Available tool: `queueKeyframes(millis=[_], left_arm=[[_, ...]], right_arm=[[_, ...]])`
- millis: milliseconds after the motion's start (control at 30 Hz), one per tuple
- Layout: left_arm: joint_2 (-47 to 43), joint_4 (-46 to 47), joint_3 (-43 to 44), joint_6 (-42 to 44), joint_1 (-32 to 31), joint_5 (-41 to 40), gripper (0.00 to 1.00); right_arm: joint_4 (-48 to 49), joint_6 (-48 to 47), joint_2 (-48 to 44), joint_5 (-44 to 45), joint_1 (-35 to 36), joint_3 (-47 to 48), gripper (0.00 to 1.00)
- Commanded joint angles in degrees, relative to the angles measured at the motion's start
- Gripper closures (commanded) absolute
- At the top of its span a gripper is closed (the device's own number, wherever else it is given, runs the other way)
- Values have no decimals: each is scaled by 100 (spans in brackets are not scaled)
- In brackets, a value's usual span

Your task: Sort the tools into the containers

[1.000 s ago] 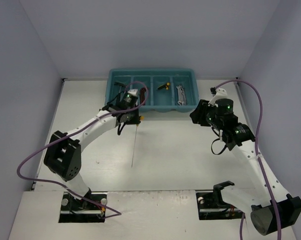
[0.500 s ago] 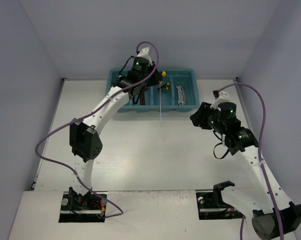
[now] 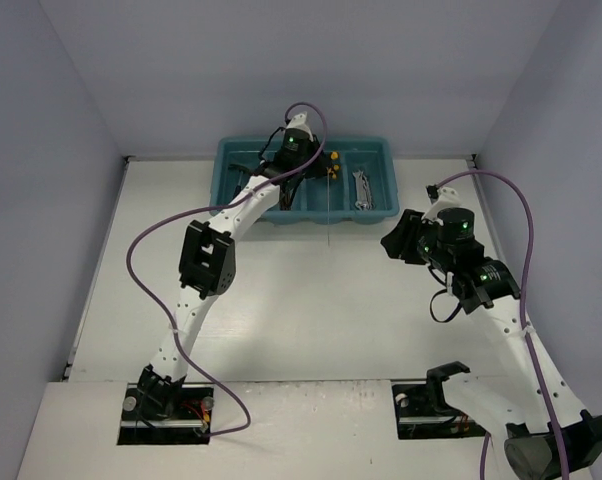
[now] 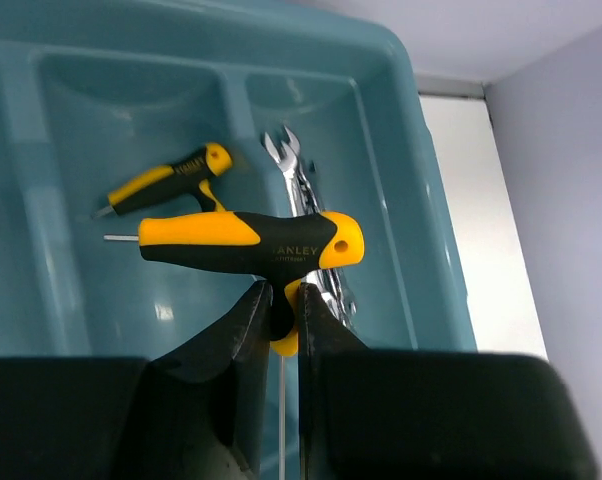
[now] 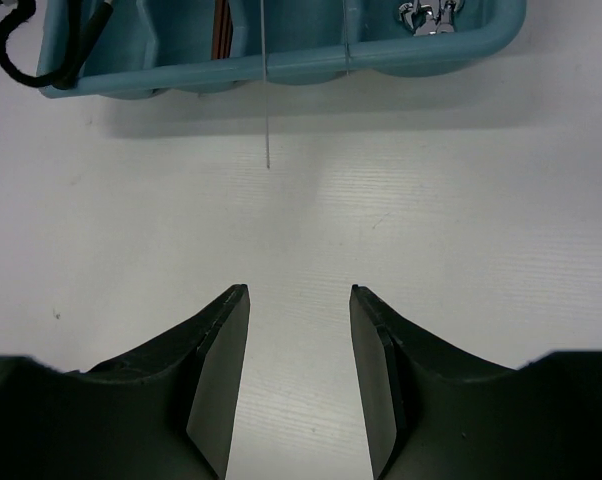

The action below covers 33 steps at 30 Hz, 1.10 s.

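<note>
The teal tray (image 3: 306,142) stands at the back of the table. My left gripper (image 3: 316,167) hovers over its third compartment, shut on the stem of a yellow-black T-handle driver (image 4: 251,238). The driver's thin shaft (image 3: 328,225) hangs down past the tray's front wall. A second T-handle driver (image 4: 166,181) lies in the compartment below. Silver wrenches (image 4: 299,172) lie in the rightmost compartment (image 3: 360,190). My right gripper (image 5: 299,290) is open and empty over bare table in front of the tray (image 5: 281,66). Reddish hex keys (image 5: 224,25) show in the tray. The hammer is in the leftmost compartment.
The enclosure walls close in on the left, back and right. The left arm's purple cable (image 3: 141,250) loops over the left half of the table. A black cable (image 5: 21,60) hangs at the tray's left end in the right wrist view.
My left arm has carried the T-handle driver from the table's middle-left up and over the tray, then a little further right. The right arm has barely moved.
</note>
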Motion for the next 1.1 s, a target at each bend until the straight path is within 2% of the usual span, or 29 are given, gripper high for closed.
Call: queueKeyframes(millis=[0,133,233,333,533,667,833,967,1067], left_arm=[[107,898,495,-153,172,347,87],[324,907,556,-103,242,445,68],[335,994,474,-159,298,493,50],[191,1312,296,-188,310,507,40],[-466,1545,-113,-368,309,578,39],[-1199,1264,-652,-321,285,498,39],[-2458,3,-1883,107,205,330,39],[-3476,-764,-2769,598,78,-329,39],[-4396,-1514,-3437,981,64,-772,39]], right_arm=[[71,-129,-10,2,-23,98,58],[56,-207,86,-2,-23,109,57],[56,-237,190,-9,-23,133,57],[56,-255,271,-13,-21,165,57],[63,-288,605,-4,-15,375,57],[65,-321,879,59,-23,567,57],[73,-218,1386,52,91,935,59],[65,-16,1987,572,655,1370,60],[73,497,2599,874,1108,1810,60]])
